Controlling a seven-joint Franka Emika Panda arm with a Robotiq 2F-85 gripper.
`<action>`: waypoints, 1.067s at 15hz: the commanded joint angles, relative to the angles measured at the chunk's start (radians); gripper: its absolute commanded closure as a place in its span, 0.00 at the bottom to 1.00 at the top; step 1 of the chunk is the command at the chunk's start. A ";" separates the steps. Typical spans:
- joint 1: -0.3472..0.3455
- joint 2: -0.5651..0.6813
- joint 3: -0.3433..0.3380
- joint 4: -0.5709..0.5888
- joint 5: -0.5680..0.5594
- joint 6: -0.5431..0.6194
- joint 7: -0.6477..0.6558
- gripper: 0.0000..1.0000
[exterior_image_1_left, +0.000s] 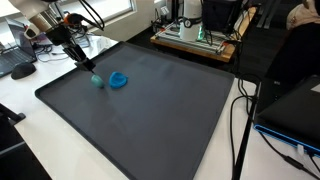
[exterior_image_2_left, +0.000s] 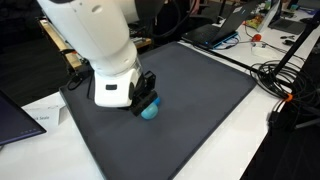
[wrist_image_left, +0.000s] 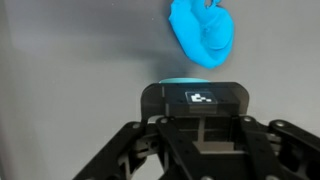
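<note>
The black gripper (exterior_image_2_left: 146, 101) holds a smooth, rounded teal object (exterior_image_2_left: 151, 111) above the matte dark grey mat (exterior_image_2_left: 205, 95); its jaws are hidden, so I cannot tell their width. Just beyond the teal object, in the wrist view, lies a crumpled, glossy bright-blue lump (wrist_image_left: 203, 32).

**Dark mat spread across crowded lab worktop**

A dark grey mat (exterior_image_1_left: 150, 125) lies flat across the white worktop (exterior_image_1_left: 45, 68), seen in both exterior views. Black cables (exterior_image_1_left: 240, 115) trail along one edge of the mat, near a dark laptop (exterior_image_1_left: 295, 110). Behind the mat, a wooden tray (exterior_image_1_left: 190, 42) carries equipment showing green lights (exterior_image_1_left: 200, 32). A dark computer mouse (exterior_image_1_left: 22, 70) sits on the worktop below the windows (exterior_image_1_left: 115, 10). In an exterior view, a tangle of cables (exterior_image_2_left: 285, 85) lies off one side of the mat and a white paper slip (exterior_image_2_left: 45, 116) lies just beside another.
</note>
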 joint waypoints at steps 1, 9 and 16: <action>-0.020 0.029 0.010 0.069 0.028 -0.074 -0.016 0.78; -0.075 0.082 0.019 0.188 0.085 -0.255 -0.012 0.78; -0.139 0.153 0.032 0.315 0.167 -0.410 -0.002 0.78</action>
